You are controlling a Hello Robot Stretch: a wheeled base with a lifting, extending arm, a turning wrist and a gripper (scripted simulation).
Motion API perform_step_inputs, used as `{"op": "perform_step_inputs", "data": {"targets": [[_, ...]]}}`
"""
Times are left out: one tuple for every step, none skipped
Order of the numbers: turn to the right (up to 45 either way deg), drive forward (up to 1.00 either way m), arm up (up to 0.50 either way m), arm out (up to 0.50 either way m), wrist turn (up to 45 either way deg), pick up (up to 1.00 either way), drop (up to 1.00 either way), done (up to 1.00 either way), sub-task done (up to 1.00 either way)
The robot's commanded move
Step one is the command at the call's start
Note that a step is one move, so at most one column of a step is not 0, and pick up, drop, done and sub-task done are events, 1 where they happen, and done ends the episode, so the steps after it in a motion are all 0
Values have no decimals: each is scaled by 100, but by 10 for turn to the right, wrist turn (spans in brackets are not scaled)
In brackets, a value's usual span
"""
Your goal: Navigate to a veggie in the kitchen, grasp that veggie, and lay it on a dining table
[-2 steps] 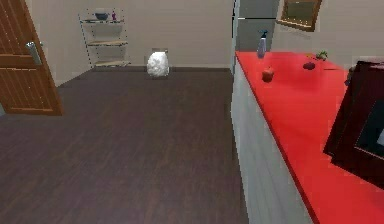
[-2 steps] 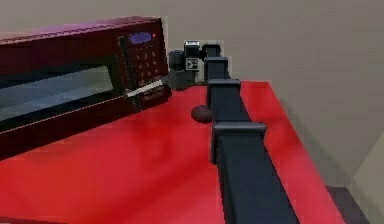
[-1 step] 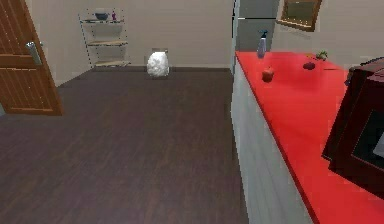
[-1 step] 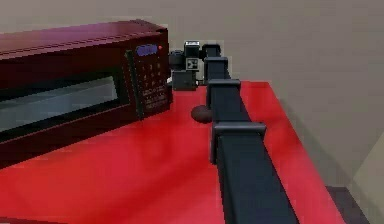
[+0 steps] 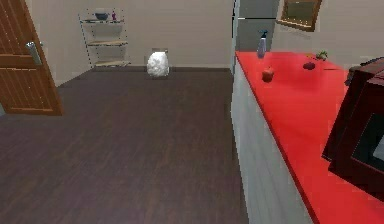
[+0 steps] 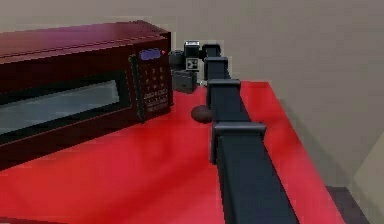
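**Surveyor:** Nearest: arm (image 6: 245, 165), a dark bar lying out over the red counter (image 6: 110, 185). At its far end sits the gripper (image 6: 183, 80), close by the control side of the microwave (image 6: 75, 85).

**Recorder:** Holding anything?

**Surveyor:** Cannot tell. The microwave stands just left of the fingers, and the gripper's state cannot be read either.

**Recorder:** Veggie?

**Surveyor:** On the counter, a dark round lump (image 6: 203, 115), just beside the arm on its microwave side and short of the gripper. Likely the veggie, but too small to be sure. It probably explains the reach across the counter.

**Recorder:** Forward view?

**Surveyor:** Counter runs on toward a blue bottle (image 5: 262, 45), a small brown cup (image 5: 267, 73) and a green scrap (image 5: 321, 55). Grasp judged not yet secured; the dining-table leg lies ahead.
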Motion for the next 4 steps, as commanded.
{"op": "perform_step_inputs", "data": {"targets": [[0, 0, -12, 0, 0, 0, 0, 0, 0], [0, 0, 0, 0, 0, 100, 0, 0, 0], [0, 0, 10, 0, 0, 0, 0, 0, 0], [0, 0, 2, 0, 0, 0, 0, 0, 0]]}}
